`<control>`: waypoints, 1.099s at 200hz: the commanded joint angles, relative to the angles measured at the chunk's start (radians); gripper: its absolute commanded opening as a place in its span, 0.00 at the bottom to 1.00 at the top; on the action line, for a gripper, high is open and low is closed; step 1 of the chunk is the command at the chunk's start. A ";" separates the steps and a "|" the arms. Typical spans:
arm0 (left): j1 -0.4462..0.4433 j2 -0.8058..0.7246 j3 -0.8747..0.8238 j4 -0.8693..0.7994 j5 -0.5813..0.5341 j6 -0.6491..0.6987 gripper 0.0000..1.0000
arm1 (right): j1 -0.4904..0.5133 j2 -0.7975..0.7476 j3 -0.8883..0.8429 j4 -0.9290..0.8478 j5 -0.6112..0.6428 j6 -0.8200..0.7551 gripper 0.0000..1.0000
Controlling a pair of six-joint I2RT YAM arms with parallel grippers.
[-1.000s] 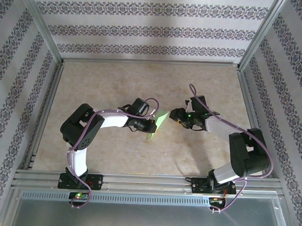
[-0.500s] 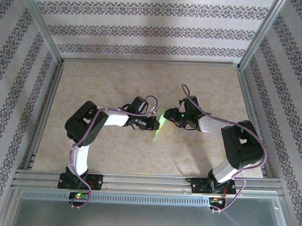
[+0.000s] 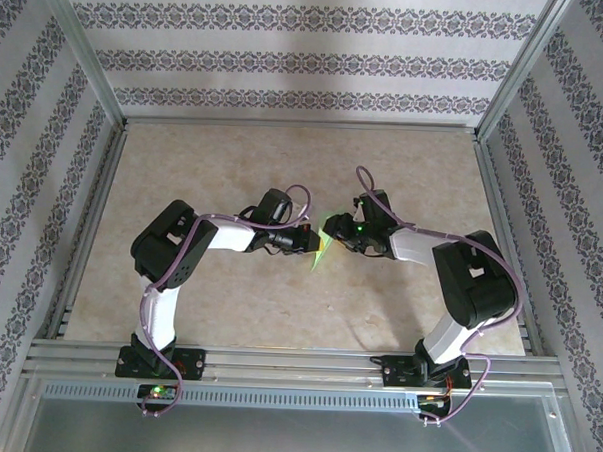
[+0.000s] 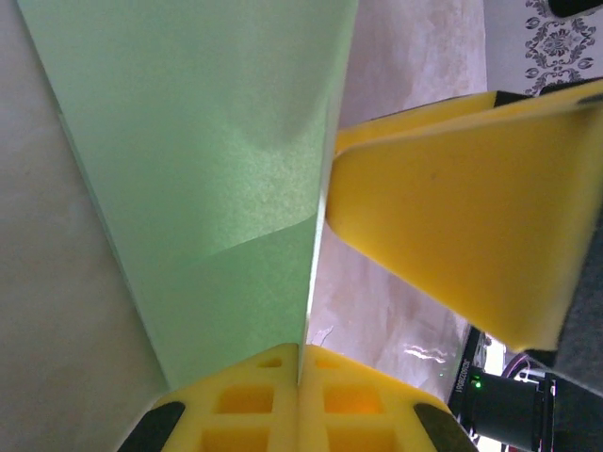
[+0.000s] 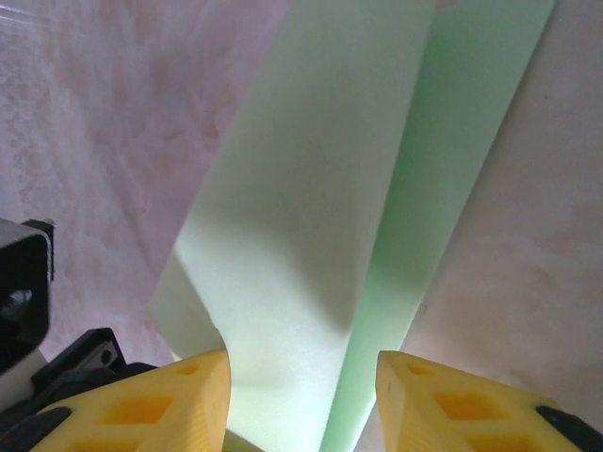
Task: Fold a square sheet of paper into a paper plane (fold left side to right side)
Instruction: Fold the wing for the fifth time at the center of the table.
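Two claws meet at middle of table [image 3: 234, 163], green paper [image 3: 321, 253] a thin slanted sliver between them. Top view: left claw [image 3: 309, 243] and right claw [image 3: 332, 231] nearly touching; grip detail too small to tell. Left wrist view: own yellow fingers [image 4: 236, 410] pressed together on paper's edge; crease crosses sheet; right claw's yellow finger just beside paper. Right wrist view: own fingers [image 5: 141, 400] spread apart, folded paper between them, two layers overlapping.
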 commanded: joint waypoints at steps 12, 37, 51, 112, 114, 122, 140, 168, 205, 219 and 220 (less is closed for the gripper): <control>0.012 0.024 -0.001 0.038 0.023 -0.015 0.02 | 0.012 0.030 0.032 0.022 0.034 0.000 0.46; 0.013 0.034 0.007 0.039 0.030 -0.020 0.02 | 0.013 0.048 0.035 0.018 0.044 0.000 0.46; 0.013 0.036 0.007 0.042 0.033 -0.024 0.02 | 0.012 0.050 0.035 0.018 0.050 -0.004 0.46; 0.017 0.048 0.008 0.051 0.037 -0.035 0.02 | 0.012 0.083 0.054 0.012 0.045 -0.013 0.46; 0.017 0.048 0.008 0.051 0.037 -0.035 0.02 | 0.012 0.084 0.055 0.012 0.045 -0.013 0.46; 0.016 0.048 0.008 0.052 0.038 -0.036 0.02 | 0.012 0.088 0.058 0.012 0.044 -0.014 0.46; 0.018 0.050 0.008 0.053 0.038 -0.038 0.02 | 0.012 0.096 0.066 0.009 0.044 -0.017 0.46; 0.018 0.051 0.009 0.057 0.039 -0.040 0.02 | 0.013 0.111 0.077 0.002 0.039 -0.021 0.46; 0.019 0.056 0.011 0.063 0.039 -0.044 0.03 | 0.015 0.132 0.087 -0.020 0.041 -0.027 0.45; 0.020 0.055 0.009 0.065 0.038 -0.044 0.07 | 0.016 0.145 0.095 -0.046 0.049 -0.030 0.44; 0.021 0.055 0.009 0.065 0.038 -0.043 0.07 | 0.016 0.145 0.095 -0.048 0.049 -0.030 0.44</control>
